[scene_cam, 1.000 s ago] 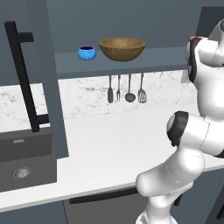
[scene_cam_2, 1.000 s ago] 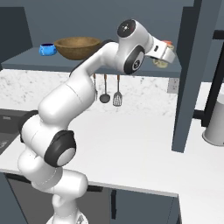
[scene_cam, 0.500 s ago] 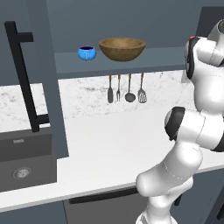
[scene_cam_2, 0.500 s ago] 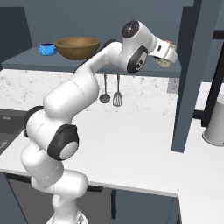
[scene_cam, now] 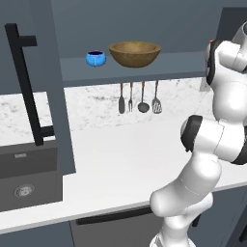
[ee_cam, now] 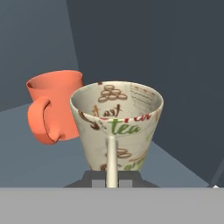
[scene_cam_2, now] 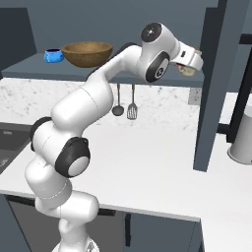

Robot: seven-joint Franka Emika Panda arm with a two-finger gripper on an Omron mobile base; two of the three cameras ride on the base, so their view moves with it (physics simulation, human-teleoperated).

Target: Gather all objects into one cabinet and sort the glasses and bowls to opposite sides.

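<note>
A beige mug [ee_cam: 117, 124] printed with "tea" stands upright right in front of my gripper [ee_cam: 111, 178], which is shut on its handle. Just behind it to the left sits the orange-red cup [ee_cam: 54, 107] on the cabinet shelf floor [ee_cam: 22, 153]. In the right base view the gripper [scene_cam_2: 191, 68] holds the mug [scene_cam_2: 187, 71] at the right end of the open blue-grey cabinet [scene_cam_2: 24, 69]. At the shelf's left end stand the small blue bowl [scene_cam_2: 53, 55] and the wide wooden bowl [scene_cam_2: 87, 53], side by side. Both bowls, blue [scene_cam: 95, 58] and wooden [scene_cam: 134, 53], show in the left base view too.
The cabinet's open doors swing out on both sides, one with a black bar handle at the left [scene_cam: 26, 87], one at the right [scene_cam_2: 216, 83]. Utensils [scene_cam: 140, 99] hang under the shelf. A sink [scene_cam: 24, 181] lies at the left, a white canister [scene_cam_2: 241, 142] at the right.
The arm has reached slightly farther toward the cabinet's right end with the mug in its grip. The bowls have not moved.
</note>
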